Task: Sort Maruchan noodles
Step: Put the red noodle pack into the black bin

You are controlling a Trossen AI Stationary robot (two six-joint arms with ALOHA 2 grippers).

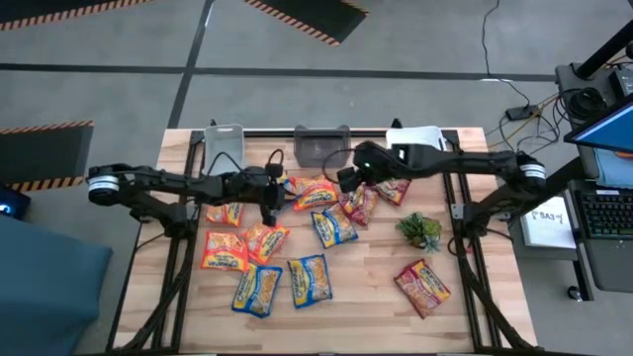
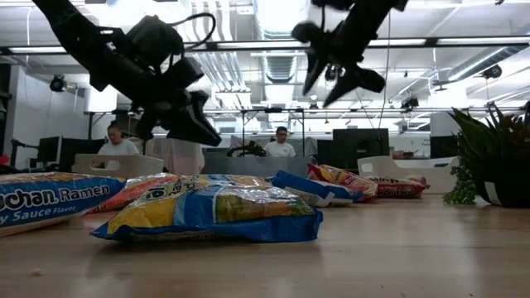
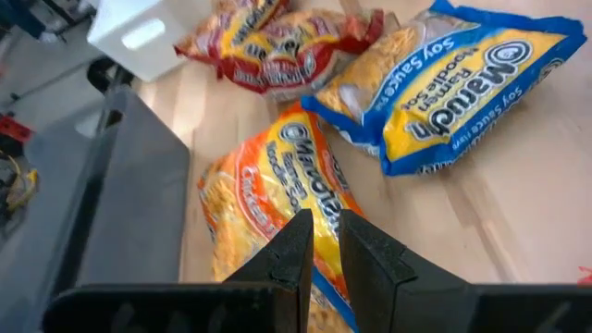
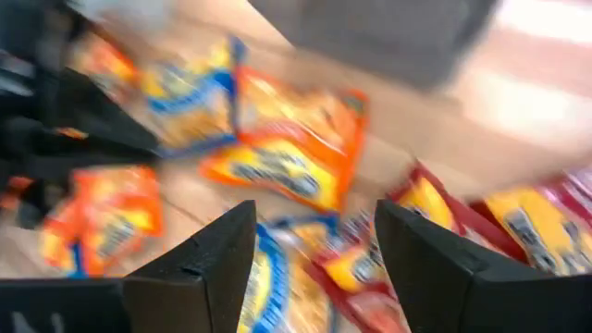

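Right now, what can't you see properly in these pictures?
- Right wrist view: the noodle packets are blurred, so no words can be read.
- Low view: the plant is cut off by the picture's edge.
- High view: the arms cover some packets in the middle.

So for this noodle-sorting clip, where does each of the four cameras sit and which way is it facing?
High view: overhead, straight down on the table; both arms show, left gripper and right gripper over the packets.
Low view: at tabletop height, level across a blue-and-yellow packet toward the room; both arms hang from above.
Left wrist view: looks down past near-closed fingers at an orange packet.
Right wrist view: looks past spread fingers at mixed packets.
Shared: high and low views both show the green plant.
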